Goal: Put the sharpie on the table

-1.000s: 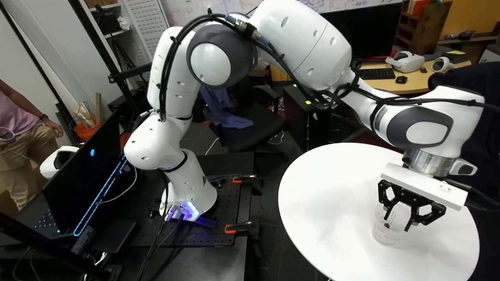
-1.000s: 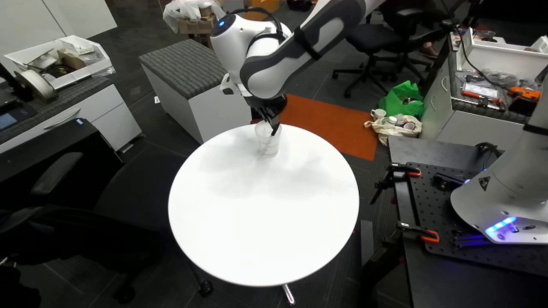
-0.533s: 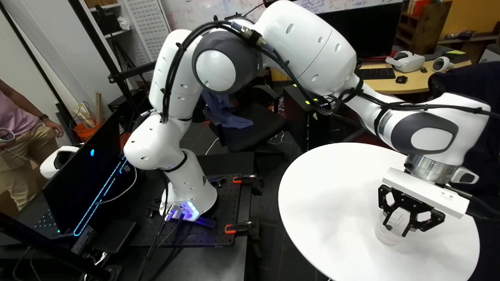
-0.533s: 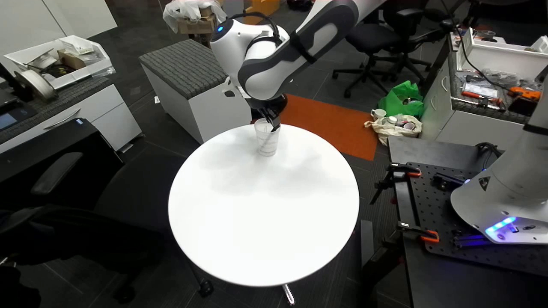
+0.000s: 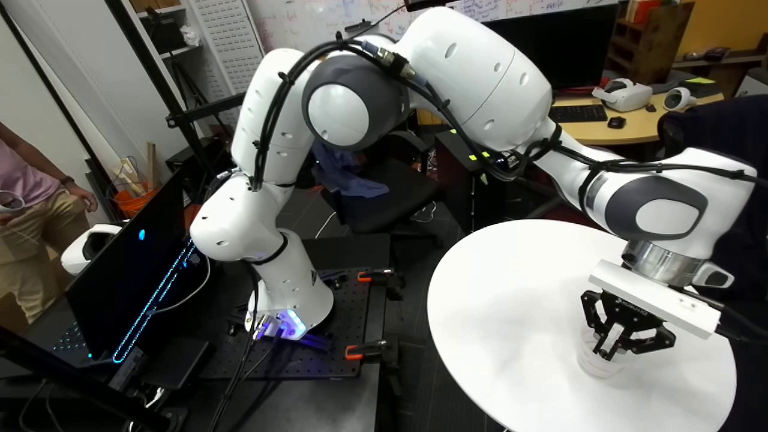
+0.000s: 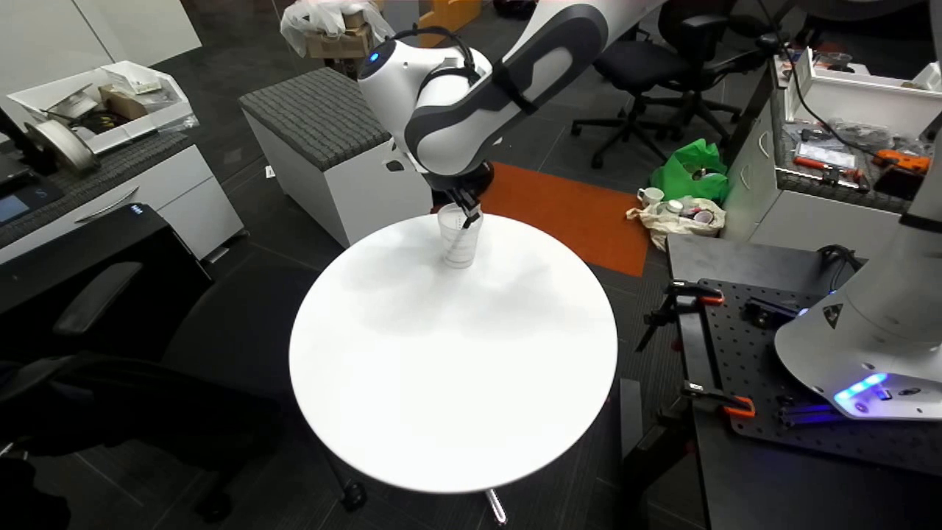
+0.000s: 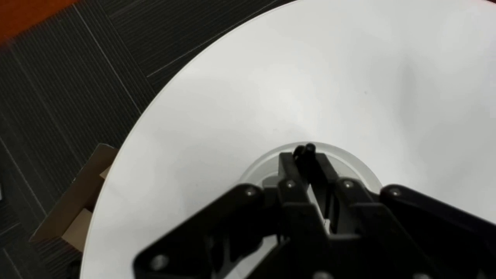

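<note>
The sharpie [image 7: 306, 157] is a dark, slim thing between my fingertips in the wrist view, with its end showing just past them. My gripper [image 5: 606, 350] is shut on it, pointing down at the mouth of a small clear cup [image 5: 593, 365]. The wrist view shows the gripper [image 7: 304, 164] over the cup's rim [image 7: 342, 154]. The lower part of the sharpie is hidden by the fingers and cup. The cup [image 6: 458, 252] stands upright on the round white table [image 6: 456, 383], close to its edge, with the gripper [image 6: 469, 213] at its rim.
A grey-topped cabinet [image 6: 316, 110] stands just beyond the table's edge near the cup. A black chair [image 6: 243, 331] is beside the table. The robot's black bench with clamps [image 5: 372, 351] is across a gap from the table. A cardboard box [image 7: 77, 201] lies on the floor.
The fingers have closed from wide apart to nearly together, with the sharpie between them. The gripper has come down slightly. The cup has shifted only a little.
</note>
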`<state>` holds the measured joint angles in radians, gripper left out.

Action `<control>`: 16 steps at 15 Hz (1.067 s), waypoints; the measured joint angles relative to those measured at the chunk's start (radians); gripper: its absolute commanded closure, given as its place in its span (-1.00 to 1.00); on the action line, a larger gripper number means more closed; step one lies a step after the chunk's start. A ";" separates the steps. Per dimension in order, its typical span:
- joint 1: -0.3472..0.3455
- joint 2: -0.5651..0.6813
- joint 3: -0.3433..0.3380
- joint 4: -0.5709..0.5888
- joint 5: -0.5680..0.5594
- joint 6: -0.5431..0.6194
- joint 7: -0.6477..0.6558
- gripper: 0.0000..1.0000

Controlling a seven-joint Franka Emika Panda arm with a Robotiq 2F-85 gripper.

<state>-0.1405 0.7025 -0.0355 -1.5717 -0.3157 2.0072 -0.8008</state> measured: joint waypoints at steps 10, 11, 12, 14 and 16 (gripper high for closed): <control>0.020 -0.015 0.001 0.016 0.000 -0.060 0.005 0.93; 0.023 -0.020 0.001 0.016 -0.001 -0.079 0.007 0.93; 0.025 -0.027 0.001 0.016 -0.001 -0.096 0.008 0.93; 0.028 -0.044 0.000 0.014 -0.002 -0.120 0.008 0.93; 0.030 -0.066 0.000 0.008 -0.003 -0.135 0.009 0.93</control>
<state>-0.1105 0.6363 -0.0356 -1.5640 -0.3186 1.8724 -0.7919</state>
